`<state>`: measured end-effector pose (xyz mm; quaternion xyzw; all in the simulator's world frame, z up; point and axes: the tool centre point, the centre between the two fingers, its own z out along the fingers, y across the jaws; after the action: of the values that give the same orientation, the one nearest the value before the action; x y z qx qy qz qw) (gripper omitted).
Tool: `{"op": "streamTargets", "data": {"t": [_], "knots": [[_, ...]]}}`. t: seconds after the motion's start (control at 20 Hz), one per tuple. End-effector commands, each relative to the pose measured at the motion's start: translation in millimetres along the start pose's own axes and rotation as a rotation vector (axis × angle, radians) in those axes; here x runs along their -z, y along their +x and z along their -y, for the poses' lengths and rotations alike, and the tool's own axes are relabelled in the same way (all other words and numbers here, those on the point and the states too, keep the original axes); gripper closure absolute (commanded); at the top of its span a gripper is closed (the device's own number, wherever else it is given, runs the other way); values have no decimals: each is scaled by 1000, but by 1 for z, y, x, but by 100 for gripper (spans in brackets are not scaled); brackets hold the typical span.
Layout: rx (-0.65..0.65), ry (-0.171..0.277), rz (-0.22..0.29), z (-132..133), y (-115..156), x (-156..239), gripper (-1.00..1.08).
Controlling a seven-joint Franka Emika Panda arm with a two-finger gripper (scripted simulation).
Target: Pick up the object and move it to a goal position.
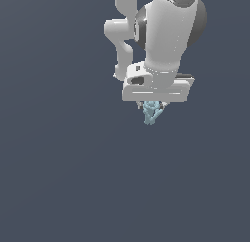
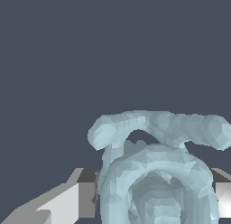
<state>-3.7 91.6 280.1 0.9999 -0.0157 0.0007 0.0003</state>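
The object (image 1: 151, 112) is a small pale blue-teal lumpy figurine. In the exterior view it hangs just below the white robot hand, between the short fingertips of my gripper (image 1: 152, 106). In the wrist view the object (image 2: 158, 173) fills the space between the two fingers, one grey-white finger (image 2: 67, 203) on one side and the other (image 2: 222, 198) at the frame's edge. Both fingers press against its sides. My gripper is shut on the object. Most of the fingers are hidden under the hand in the exterior view.
The white arm and its hand (image 1: 156, 85) take up the upper middle of the exterior view. Around them there is only a plain dark grey-blue surface (image 1: 58, 177).
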Motion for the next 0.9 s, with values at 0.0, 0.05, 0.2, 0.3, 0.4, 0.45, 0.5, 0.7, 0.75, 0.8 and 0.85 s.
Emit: {"op": "streamTargets", "data": {"t": [0.0, 0.05, 0.2, 0.3, 0.4, 0.45, 0.5, 0.7, 0.75, 0.8, 0.85], "knots": [[0, 0, 1, 7, 4, 25, 108], [0, 0, 1, 9, 6, 35, 108], [0, 0, 1, 17, 12, 62, 108], [0, 0, 1, 22, 16, 78, 108], [0, 0, 1, 26, 19, 93, 108], [0, 0, 1, 28, 21, 100, 108], [0, 0, 1, 30, 22, 107, 108], [0, 0, 1, 37, 28, 132, 108], [0, 0, 1, 39, 30, 138, 108], [0, 0, 1, 40, 31, 144, 108], [0, 0, 1, 42, 32, 149, 108]]}}
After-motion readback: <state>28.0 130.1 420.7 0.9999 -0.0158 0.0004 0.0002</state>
